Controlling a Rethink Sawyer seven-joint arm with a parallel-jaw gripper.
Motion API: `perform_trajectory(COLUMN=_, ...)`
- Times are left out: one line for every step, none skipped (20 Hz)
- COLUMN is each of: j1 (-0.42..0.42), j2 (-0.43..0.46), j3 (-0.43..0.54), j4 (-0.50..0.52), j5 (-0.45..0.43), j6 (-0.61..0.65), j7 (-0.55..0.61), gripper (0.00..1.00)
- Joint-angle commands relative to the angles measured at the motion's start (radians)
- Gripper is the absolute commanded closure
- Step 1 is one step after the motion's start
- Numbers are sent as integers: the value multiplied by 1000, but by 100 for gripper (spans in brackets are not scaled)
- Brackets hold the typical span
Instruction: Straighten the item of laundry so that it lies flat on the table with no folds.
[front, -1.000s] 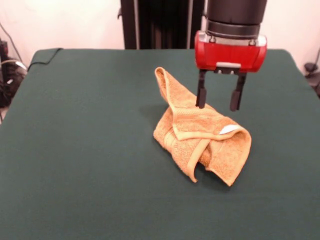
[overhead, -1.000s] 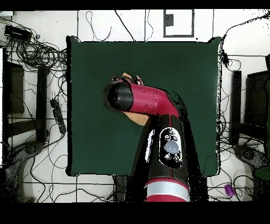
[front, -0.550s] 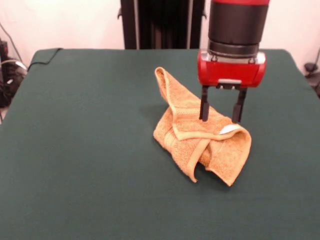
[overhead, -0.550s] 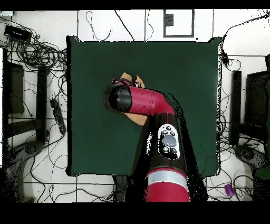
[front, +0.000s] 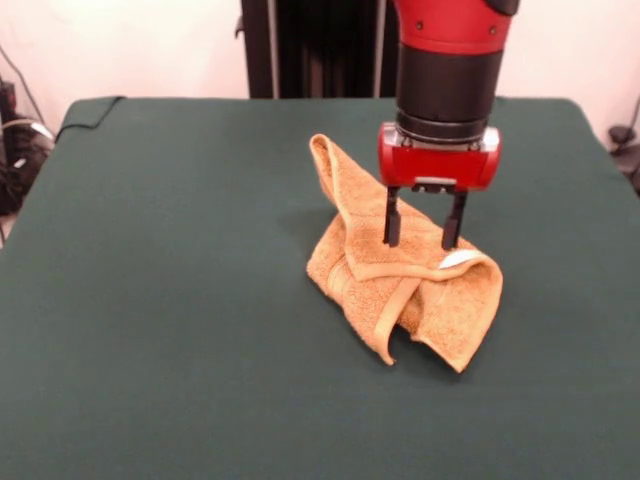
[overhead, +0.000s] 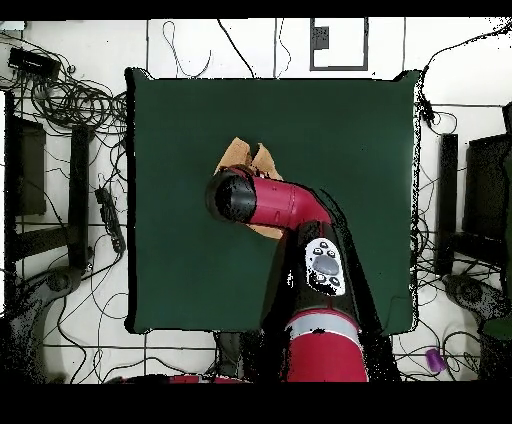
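Observation:
The item of laundry is an orange-tan towel, crumpled in a folded heap near the middle of the green table. One corner rises toward the back, and a border band wraps across the front. A white label shows at its right fold. My gripper hangs open just over the heap's top. Its two black fingers straddle the upper fold, with nothing gripped. In the overhead view the arm covers most of the towel and hides the gripper; the table shows all around it.
Beyond the table's edges, the overhead view shows tangled cables and dark equipment on the floor. At one back corner of the table in the front view, a thin black cable lies over the green cloth.
The gripper has come down toward the towel and shifted left in the front view, staying open. The towel has not moved.

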Motion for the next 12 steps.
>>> perform_trajectory(j1=-38, j2=-3, j3=144, j4=127, j5=-74, j6=-36, j7=41, gripper=0)
perform_trajectory(j1=-48, j2=-7, j3=149, j4=135, j5=-81, j6=-39, j7=33, gripper=0)
perform_trajectory(j1=-58, j2=-10, j3=154, j4=143, j5=-91, j6=-42, j7=30, gripper=0)
perform_trajectory(j1=-65, j2=-10, j3=161, j4=151, j5=-99, j6=-48, j7=31, gripper=0)
perform_trajectory(j1=-73, j2=-10, j3=167, j4=158, j5=-108, j6=-54, j7=32, gripper=0)
perform_trajectory(j1=-78, j2=-10, j3=172, j4=164, j5=-117, j6=-63, j7=36, gripper=0)
perform_trajectory(j1=-81, j2=-10, j3=174, j4=166, j5=-123, j6=-66, j7=40, gripper=0)
perform_trajectory(j1=-84, j2=-10, j3=176, j4=169, j5=-129, j6=-69, j7=45, gripper=0)
perform_trajectory(j1=-84, j2=-11, j3=172, j4=179, j5=-142, j6=-80, j7=57, gripper=0)
perform_trajectory(j1=-81, j2=-12, j3=169, j4=183, j5=-147, j6=-83, j7=65, gripper=0)
perform_trajectory(j1=-78, j2=-12, j3=165, j4=186, j5=-152, j6=-89, j7=73, gripper=0)
perform_trajectory(j1=-75, j2=-11, j3=163, j4=189, j5=-158, j6=-97, j7=81, gripper=0)
